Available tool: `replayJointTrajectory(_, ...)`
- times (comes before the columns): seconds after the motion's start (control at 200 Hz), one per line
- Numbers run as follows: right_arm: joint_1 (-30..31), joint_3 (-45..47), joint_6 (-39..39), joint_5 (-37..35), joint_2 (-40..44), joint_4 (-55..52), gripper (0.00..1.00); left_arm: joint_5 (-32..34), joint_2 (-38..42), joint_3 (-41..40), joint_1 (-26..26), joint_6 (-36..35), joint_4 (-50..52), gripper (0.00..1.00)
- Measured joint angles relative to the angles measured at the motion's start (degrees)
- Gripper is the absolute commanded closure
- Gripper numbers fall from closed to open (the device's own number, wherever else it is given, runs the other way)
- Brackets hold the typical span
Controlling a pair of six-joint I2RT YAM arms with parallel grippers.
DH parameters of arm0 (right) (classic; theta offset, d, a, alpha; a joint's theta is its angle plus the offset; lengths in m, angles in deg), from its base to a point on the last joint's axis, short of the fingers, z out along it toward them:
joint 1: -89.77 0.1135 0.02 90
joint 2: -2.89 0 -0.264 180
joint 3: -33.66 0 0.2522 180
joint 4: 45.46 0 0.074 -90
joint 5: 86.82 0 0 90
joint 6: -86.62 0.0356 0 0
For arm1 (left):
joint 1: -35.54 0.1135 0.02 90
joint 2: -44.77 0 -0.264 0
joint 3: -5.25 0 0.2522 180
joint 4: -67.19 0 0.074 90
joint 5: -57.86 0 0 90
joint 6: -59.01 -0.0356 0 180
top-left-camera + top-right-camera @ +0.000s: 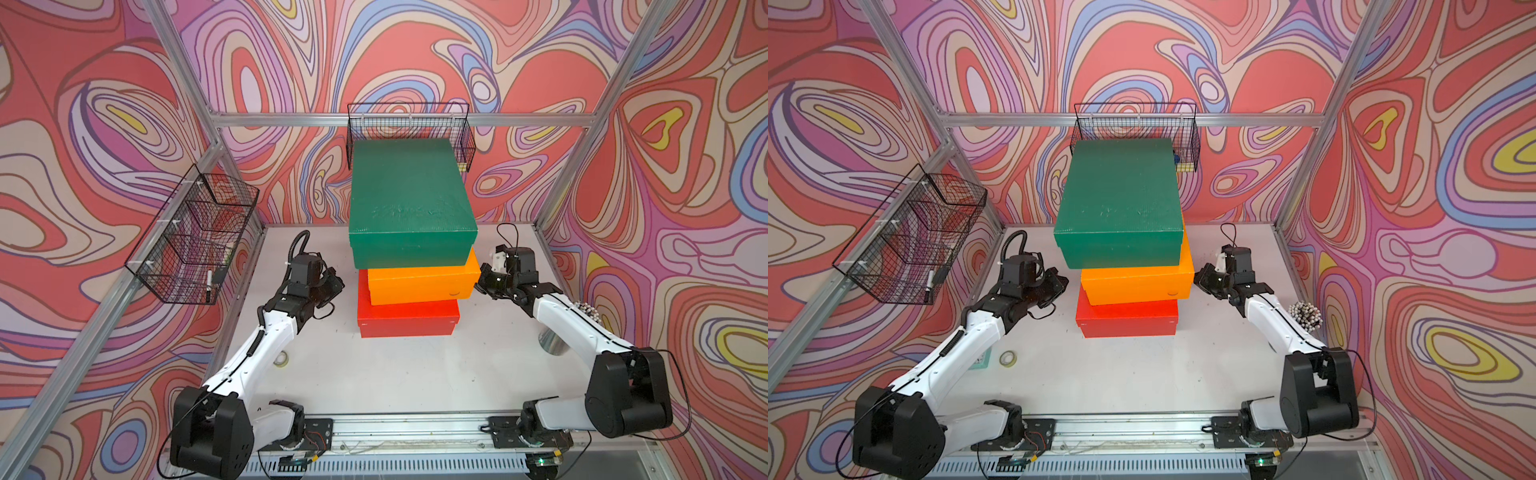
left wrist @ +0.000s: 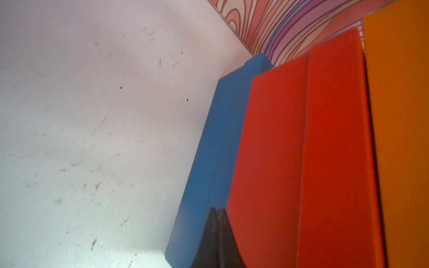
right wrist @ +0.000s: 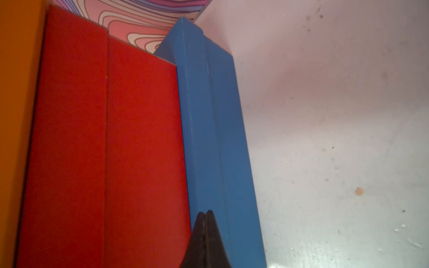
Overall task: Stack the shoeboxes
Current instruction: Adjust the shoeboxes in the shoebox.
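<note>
The shoeboxes form one stack mid-table in both top views: dark green (image 1: 409,199) (image 1: 1121,199) on top, then orange (image 1: 424,284) (image 1: 1138,284), then red (image 1: 407,322) (image 1: 1127,320). The blue box (image 2: 209,150) (image 3: 209,127) lies under the red one (image 2: 278,150) (image 3: 104,139) and shows only in the wrist views. The boxes sit slightly offset from each other. My left gripper (image 1: 334,284) (image 2: 218,210) is shut and empty, low at the stack's left side. My right gripper (image 1: 482,284) (image 3: 206,212) is shut and empty, close against the right side.
A black wire basket (image 1: 195,237) hangs on the left wall and another (image 1: 409,124) on the back wall behind the green box. A tape roll (image 1: 281,359) lies near the left arm. A bundle of white-tipped sticks (image 1: 1305,316) in a metal cup stands by the right arm.
</note>
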Motion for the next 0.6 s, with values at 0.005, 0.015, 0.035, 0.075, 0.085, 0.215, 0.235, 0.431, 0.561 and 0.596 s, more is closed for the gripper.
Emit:
replayJointTrajectory(0.005, 0.04, 0.07, 0.02, 0.09, 0.04, 0.02, 1.00, -0.04, 0.00, 0.00, -0.09, -0.02, -0.02, 0.99)
replayJointTrajectory(0.015, 0.17, 0.17, 0.09, 0.28, 0.13, 0.07, 1.00, -0.11, 0.00, 0.00, -0.24, -0.02, -0.04, 0.99)
replayJointTrajectory(0.035, 0.55, 0.52, 0.37, 0.70, 0.33, 0.28, 1.00, -0.15, -0.02, 0.00, -0.44, 0.02, -0.02, 0.99)
replayJointTrajectory(0.075, 1.18, 1.07, 0.85, 1.49, 0.55, 0.92, 1.00, -0.42, -0.28, -0.11, -0.83, 0.15, -0.07, 0.99)
replayJointTrajectory(0.085, 1.36, 1.22, 1.01, 1.75, 0.61, 1.14, 1.00, -0.50, -0.44, -0.15, -0.94, 0.20, -0.07, 0.99)
replayJointTrajectory(0.215, 2.93, 2.80, 3.04, 4.11, 0.68, 4.15, 1.00, -1.51, -2.67, -0.39, -1.79, 1.03, -0.52, 0.99)
replayJointTrajectory(0.235, 3.17, 2.93, 3.37, 4.35, 0.68, 4.48, 1.00, -1.57, -3.06, -0.37, -1.81, 1.16, -0.61, 0.99)
replayJointTrajectory(0.431, 4.57, 3.04, 5.75, 5.90, 0.20, 8.63, 1.00, -1.62, -5.70, 0.33, -3.04, 1.92, -1.31, 0.99)
replayJointTrajectory(0.561, 4.70, 2.80, 6.78, 6.05, -0.31, 10.16, 1.00, -1.70, -8.83, 2.73, -3.91, 2.38, -2.47, 0.99)
replayJointTrajectory(0.596, 4.70, 2.56, 6.91, 6.05, -0.48, 10.23, 1.00, -1.77, -9.62, 3.41, -4.09, 2.60, -2.75, 0.99)
